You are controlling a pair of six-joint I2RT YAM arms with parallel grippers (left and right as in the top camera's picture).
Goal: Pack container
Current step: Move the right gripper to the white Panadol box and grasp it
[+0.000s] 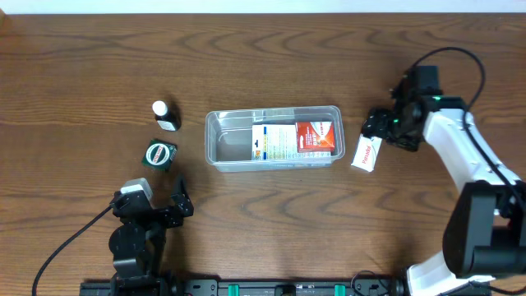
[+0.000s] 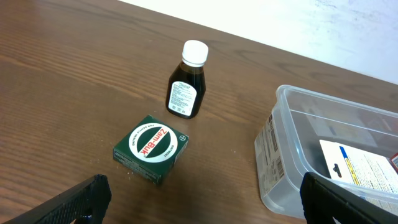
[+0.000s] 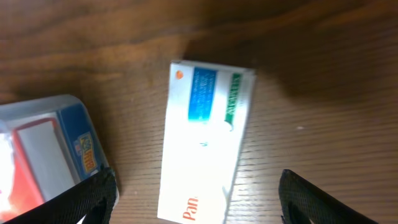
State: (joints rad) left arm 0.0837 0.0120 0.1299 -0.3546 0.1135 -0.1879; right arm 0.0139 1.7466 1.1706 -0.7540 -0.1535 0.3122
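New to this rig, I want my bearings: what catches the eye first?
The clear container mid-table, a red-and-white box already inside. Just right of it lies a white box, the open right hand close by; to its left stand a dark bottle and a green Zam-Buk box.

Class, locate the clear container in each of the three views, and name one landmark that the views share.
Overhead: the container lies at the centre, long side running left to right.
Left wrist: at the right edge, partly cut off.
Right wrist: in the lower left corner, only one end showing.
Shared landmark: the printed boxes inside it.
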